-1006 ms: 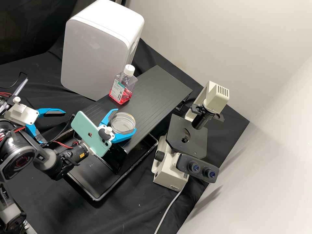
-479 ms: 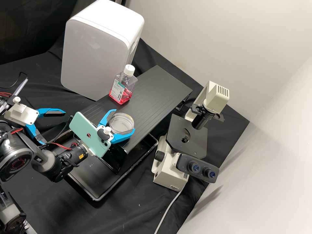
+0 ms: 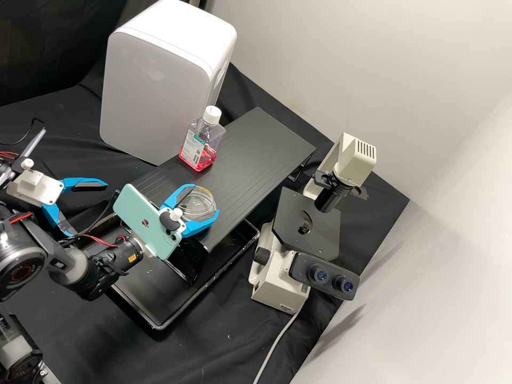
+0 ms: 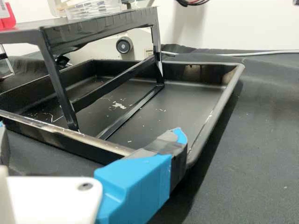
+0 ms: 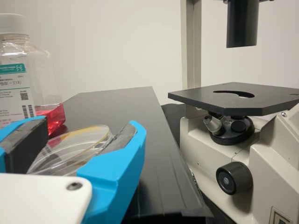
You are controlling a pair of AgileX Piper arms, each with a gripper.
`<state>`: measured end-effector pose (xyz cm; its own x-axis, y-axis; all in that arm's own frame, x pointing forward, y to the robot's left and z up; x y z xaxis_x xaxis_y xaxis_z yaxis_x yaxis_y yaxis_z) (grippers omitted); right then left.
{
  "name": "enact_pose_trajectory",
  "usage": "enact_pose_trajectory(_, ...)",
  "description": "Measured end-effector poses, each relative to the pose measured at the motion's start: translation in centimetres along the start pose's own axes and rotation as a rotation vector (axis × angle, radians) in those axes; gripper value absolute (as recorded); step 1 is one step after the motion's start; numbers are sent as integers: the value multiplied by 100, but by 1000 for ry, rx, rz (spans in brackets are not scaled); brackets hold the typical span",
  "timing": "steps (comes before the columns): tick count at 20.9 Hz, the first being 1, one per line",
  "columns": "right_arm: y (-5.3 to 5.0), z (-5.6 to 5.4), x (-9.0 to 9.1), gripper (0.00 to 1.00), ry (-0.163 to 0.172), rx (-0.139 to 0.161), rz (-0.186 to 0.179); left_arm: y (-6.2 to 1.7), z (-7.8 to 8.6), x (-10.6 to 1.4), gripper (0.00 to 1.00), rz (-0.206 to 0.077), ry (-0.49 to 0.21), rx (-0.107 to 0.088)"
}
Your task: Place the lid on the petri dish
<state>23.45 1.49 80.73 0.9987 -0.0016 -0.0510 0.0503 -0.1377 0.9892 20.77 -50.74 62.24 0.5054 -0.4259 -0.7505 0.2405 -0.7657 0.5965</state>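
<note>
And there the right gripper (image 3: 194, 207) was, down at the near left end of the black platform (image 3: 261, 154), its two blue fingers spread about as wide as the clear round lid (image 3: 196, 199) and closed on its rim from either side. The lid was tilted, one edge higher than the other. That was plain in the right wrist view, where the dark pads (image 5: 23, 144) met the rim. From the left wrist view the petri dish (image 4: 88, 8) sat on that same end of the platform, right at its edge. Whether lid and dish touched all the way round, I could not tell.

Over on the left, the left gripper (image 3: 85, 209) hung low just beside the black tray (image 3: 149, 293), fingers wide apart and holding nothing. The tray lay under the platform's legs.

Farther back on the platform stood a flask (image 3: 200, 141) of red liquid with a white cap, upright, just in front of the big white box (image 3: 160, 74). Off to the right of the platform stood the microscope (image 3: 309, 240).
</note>
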Motion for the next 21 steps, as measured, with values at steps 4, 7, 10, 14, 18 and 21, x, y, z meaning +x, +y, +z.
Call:
enact_pose_trajectory(4,31,-30,-23,0,8,0,12,0,0,0,100,0,0,0)
enact_pose_trajectory(7,29,-23,-24,0,-3,1,8,0,0,0,100,0,0,0)
enact_pose_trajectory(10,37,-30,-29,100,0,1,12,0,-4,-1,100,0,1,0)
enact_pose_trajectory(14,49,-29,-38,100,-20,-34,19,0,-6,-2,100,0,2,0)
enact_pose_trajectory(18,40,-58,-47,100,-27,-51,26,0,-6,-2,100,0,2,0)
enact_pose_trajectory(21,50,-68,-53,100,-29,-46,40,-2,-6,-2,100,-1,2,-1)
